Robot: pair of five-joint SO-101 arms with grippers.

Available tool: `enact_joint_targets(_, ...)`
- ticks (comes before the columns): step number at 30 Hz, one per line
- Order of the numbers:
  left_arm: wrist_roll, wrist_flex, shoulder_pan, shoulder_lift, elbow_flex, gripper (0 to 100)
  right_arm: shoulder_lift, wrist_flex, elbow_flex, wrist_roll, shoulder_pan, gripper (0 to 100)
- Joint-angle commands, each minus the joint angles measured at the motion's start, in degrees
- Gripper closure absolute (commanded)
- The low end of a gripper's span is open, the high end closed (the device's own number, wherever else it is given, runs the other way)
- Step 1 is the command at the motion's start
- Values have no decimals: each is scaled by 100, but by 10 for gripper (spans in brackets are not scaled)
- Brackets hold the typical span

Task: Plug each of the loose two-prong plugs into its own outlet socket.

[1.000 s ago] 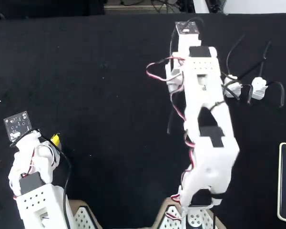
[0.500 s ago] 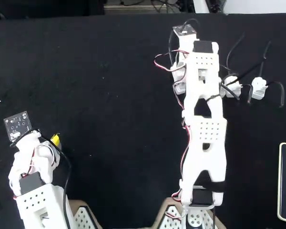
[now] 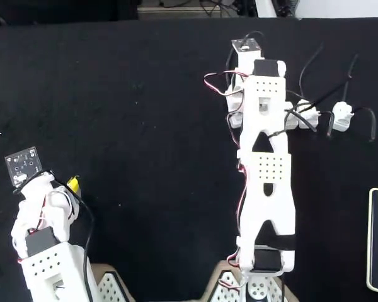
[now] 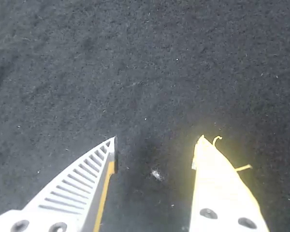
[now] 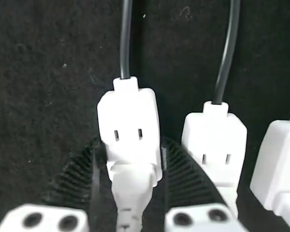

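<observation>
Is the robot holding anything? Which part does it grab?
The right gripper pinches a white plug by its sides; the left gripper holds nothing.

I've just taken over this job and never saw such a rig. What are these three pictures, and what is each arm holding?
Two small white robot arms sit at a black-covered table. The high view looks down on both: the right arm stretches far across, the left arm is folded near its base. The other two pictures come from cameras on the wrists. The left gripper is open and empty over bare cloth. The right gripper is shut on a white plug, which touches a corded socket; a second socket lies beside it.
</observation>
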Motion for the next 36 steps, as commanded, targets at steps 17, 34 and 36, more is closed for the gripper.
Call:
enact_joint_targets(17,62,-53,-57,-53,-321,737,-664,202,-224,149,-211,839)
enact_joint_targets(34,53,-53,-66,-53,-321,737,-1833,193,1297,-97,-378,758)
enact_joint_targets(36,53,-53,-66,-53,-321,737,-1965,193,1262,-105,-343,758)
